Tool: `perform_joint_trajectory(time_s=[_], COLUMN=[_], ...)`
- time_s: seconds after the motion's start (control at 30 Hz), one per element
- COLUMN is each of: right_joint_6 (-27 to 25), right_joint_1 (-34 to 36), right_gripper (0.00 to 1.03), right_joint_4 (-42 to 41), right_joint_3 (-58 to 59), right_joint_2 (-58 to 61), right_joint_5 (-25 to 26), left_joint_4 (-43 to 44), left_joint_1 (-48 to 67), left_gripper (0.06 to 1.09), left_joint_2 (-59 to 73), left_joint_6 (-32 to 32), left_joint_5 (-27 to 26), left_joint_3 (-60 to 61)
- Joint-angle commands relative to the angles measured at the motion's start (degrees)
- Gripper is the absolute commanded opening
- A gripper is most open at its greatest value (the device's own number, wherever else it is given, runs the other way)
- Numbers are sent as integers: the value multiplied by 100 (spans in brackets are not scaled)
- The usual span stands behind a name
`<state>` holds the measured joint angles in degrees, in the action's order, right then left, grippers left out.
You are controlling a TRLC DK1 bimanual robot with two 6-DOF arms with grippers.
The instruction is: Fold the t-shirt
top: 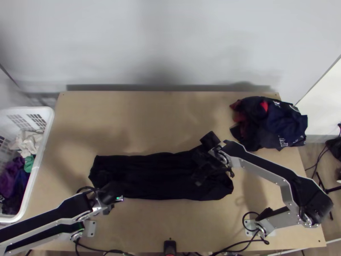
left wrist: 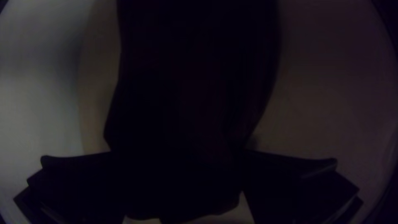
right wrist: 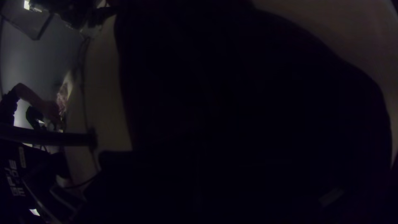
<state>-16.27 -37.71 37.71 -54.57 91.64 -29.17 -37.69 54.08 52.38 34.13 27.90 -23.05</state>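
Note:
A black t-shirt (top: 157, 177) lies on the table as a long flat band running left to right; its layers cannot be made out. My left gripper (top: 111, 197) is at the band's lower left end. In the left wrist view the left gripper (left wrist: 180, 186) is open, its fingers wide apart, with the dark cloth (left wrist: 195, 83) between and beyond them. Over the band's right part is my right gripper (top: 205, 168), black against black. The right wrist view has the dark cloth (right wrist: 248, 95) spread broadly in front of it; whether cloth is held there is too dark to tell.
A heap of dark clothes (top: 273, 123) lies at the table's back right. At the left edge stands a white basket (top: 40, 158) with clothes. Bare wood (top: 149, 123) stretches behind the shirt. Cables (top: 238, 247) run along the near edge.

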Motion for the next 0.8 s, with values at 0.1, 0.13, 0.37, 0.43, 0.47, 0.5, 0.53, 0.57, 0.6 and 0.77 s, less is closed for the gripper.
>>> perform_joint_trajectory(time_s=[0.1, 0.13, 0.37, 0.43, 0.47, 0.5, 0.53, 0.57, 0.6, 0.77], right_joint_6=[63, 63, 116, 116, 116, 116, 116, 107, 98, 116], right_joint_1=[-96, -87, -175, -175, -175, -166, -157, -140, -131, -131], right_gripper=[3, 3, 3, 3, 3, 3, 3, 3, 3, 3], right_joint_4=[-98, -98, -98, -98, -98, -98, -98, -98, -98, -115], right_joint_3=[-1, 7, 43, 69, 78, 86, 95, 95, 95, 113], right_joint_2=[3, 3, -146, -181, -190, -207, -216, -234, -243, -216], right_joint_5=[-10, -10, -19, -10, -10, -10, -10, -10, -10, -10], left_joint_4=[315, 377, 860, 930, 948, 948, 948, 948, 957, 922], left_joint_1=[-372, -390, -583, -583, -592, -592, -592, -583, -575, -460], left_gripper=[103, 102, 85, 71, 61, 53, 47, 42, 34, 10], left_joint_2=[334, 369, 765, 818, 826, 818, 818, 809, 800, 158], left_joint_6=[41, 32, 94, 68, 59, 41, 50, 76, 147, 516], left_joint_5=[-312, -312, -312, -312, -312, -312, -312, -312, -312, -355], left_joint_3=[-7, 2, -15, 2, 2, 11, 37, 72, 134, 371])
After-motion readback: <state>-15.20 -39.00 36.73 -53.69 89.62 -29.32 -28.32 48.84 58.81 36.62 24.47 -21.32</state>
